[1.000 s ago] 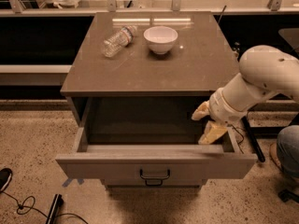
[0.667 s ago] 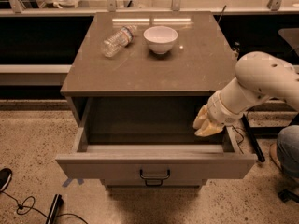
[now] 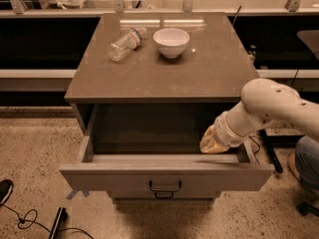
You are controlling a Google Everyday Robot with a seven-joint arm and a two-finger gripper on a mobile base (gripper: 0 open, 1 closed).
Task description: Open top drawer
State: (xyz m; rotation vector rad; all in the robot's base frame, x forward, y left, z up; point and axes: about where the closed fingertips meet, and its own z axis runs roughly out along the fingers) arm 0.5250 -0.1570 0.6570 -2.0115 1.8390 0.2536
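Note:
The top drawer (image 3: 124, 176) is a wide grey drawer pulled far out of the cabinet, showing its deep grey interior. A small black pull handle (image 3: 165, 186) sits at the centre of its flat front. My gripper (image 3: 213, 142), with yellowish fingers, is on the end of the white arm (image 3: 271, 106) that comes in from the right. It is over the right front part of the open drawer, above the inner rim and well away from the handle.
On the cabinet top (image 3: 164, 73) a clear plastic bottle (image 3: 125, 43) lies on its side beside a white bowl (image 3: 171, 42). A black cable (image 3: 22, 218) and a dark shoe (image 3: 4, 190) are on the floor at the left. A person's knee (image 3: 306, 161) is at the right edge.
My gripper has moved down and back a little inside the drawer's right side. The drawer stays pulled out as before.

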